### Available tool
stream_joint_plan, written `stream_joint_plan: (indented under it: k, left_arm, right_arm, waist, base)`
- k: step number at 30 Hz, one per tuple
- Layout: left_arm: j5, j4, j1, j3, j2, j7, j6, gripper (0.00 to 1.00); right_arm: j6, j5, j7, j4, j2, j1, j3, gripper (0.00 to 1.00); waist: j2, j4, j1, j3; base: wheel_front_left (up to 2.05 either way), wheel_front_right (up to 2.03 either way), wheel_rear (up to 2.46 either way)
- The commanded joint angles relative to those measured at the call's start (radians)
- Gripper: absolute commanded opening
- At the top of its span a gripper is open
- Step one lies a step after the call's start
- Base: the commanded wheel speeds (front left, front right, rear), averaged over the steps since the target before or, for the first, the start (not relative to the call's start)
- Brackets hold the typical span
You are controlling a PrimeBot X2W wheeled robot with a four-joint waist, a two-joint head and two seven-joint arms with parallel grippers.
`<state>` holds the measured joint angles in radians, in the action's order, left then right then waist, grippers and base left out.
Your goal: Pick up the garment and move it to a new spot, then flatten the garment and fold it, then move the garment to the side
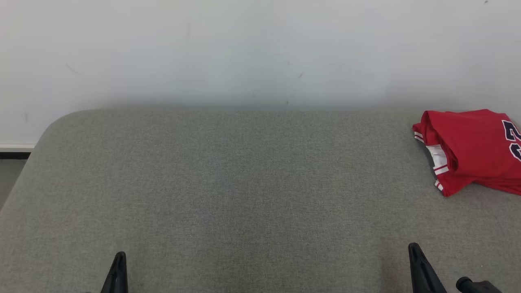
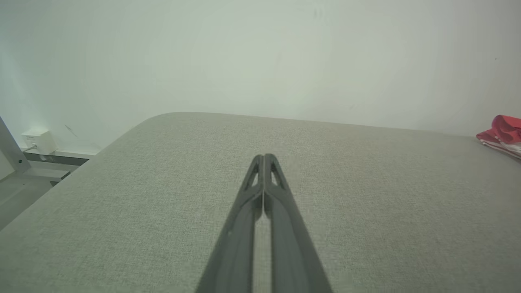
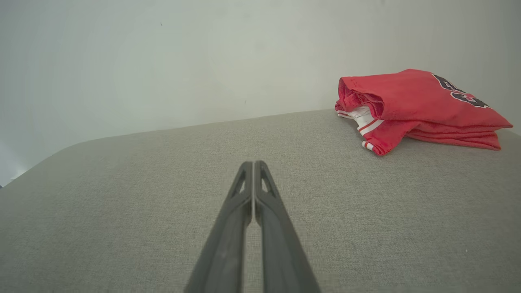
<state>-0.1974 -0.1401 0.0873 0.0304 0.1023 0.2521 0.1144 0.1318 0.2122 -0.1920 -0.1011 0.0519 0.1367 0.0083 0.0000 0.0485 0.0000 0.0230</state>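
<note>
Well short of the folded garment (image 1: 468, 150) | left gripper (image 2: 263, 156) held low, fingers forward, jaws closed, empty | right gripper (image 3: 253, 163) likewise, nearer garment

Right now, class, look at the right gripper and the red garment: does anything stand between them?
Nothing visible does. Only bare grey fabric surface lies between the shut right gripper and the red garment, which sits ahead and to its right.
</note>
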Motion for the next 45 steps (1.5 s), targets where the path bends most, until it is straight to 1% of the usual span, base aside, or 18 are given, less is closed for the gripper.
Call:
stream_joint_plan:
  k: [1, 12, 24, 36, 37, 45]
  left_arm:
    - [-0.045, 0.007, -0.014, 0.007, 0.002, -0.010, 0.001, 0.00]
    - [-0.251, -0.007, -0.041, 0.018, -0.006, -0.062, 0.003, 0.00]
    - [-0.447, -0.022, -0.068, 0.028, -0.014, -0.113, 0.006, 0.00]
    - [-0.618, -0.036, -0.092, 0.038, -0.021, -0.157, 0.009, 0.00]
    - [-0.618, -0.036, -0.092, 0.038, -0.021, -0.157, 0.009, 0.00]
    - [-0.722, -0.045, -0.106, 0.044, -0.025, -0.184, 0.010, 0.00]
  right_arm:
    - [0.000, 0.047, 0.006, 0.013, 0.002, -0.010, 0.000, 0.00]
    - [0.000, 0.265, 0.040, -0.012, 0.014, -0.049, -0.004, 0.00]
    - [0.000, 0.467, 0.073, -0.033, 0.022, -0.083, -0.011, 0.00]
    - [-0.001, 0.642, 0.105, -0.051, 0.027, -0.112, -0.019, 0.00]
    - [-0.001, 0.642, 0.105, -0.051, 0.027, -0.112, -0.019, 0.00]
    - [-0.001, 0.745, 0.126, -0.062, 0.029, -0.130, -0.025, 0.00]
  waist:
    - [0.0000, -0.001, 0.0000, 0.000]
    - [0.0000, -0.005, 0.0000, -0.003]
    - [0.0000, -0.010, 0.0000, -0.005]
    - [0.0000, -0.014, 0.0000, -0.008]
    - [0.0000, -0.014, 0.0000, -0.008]
    - [0.0000, -0.017, 0.0000, -0.009]
  base:
    - [0.00, 0.00, 0.00]
    - [0.00, 0.00, 0.00]
    - [0.00, 0.00, 0.00]
    - [0.00, 0.00, 0.00]
    - [0.00, 0.00, 0.00]
    - [0.00, 0.00, 0.00]
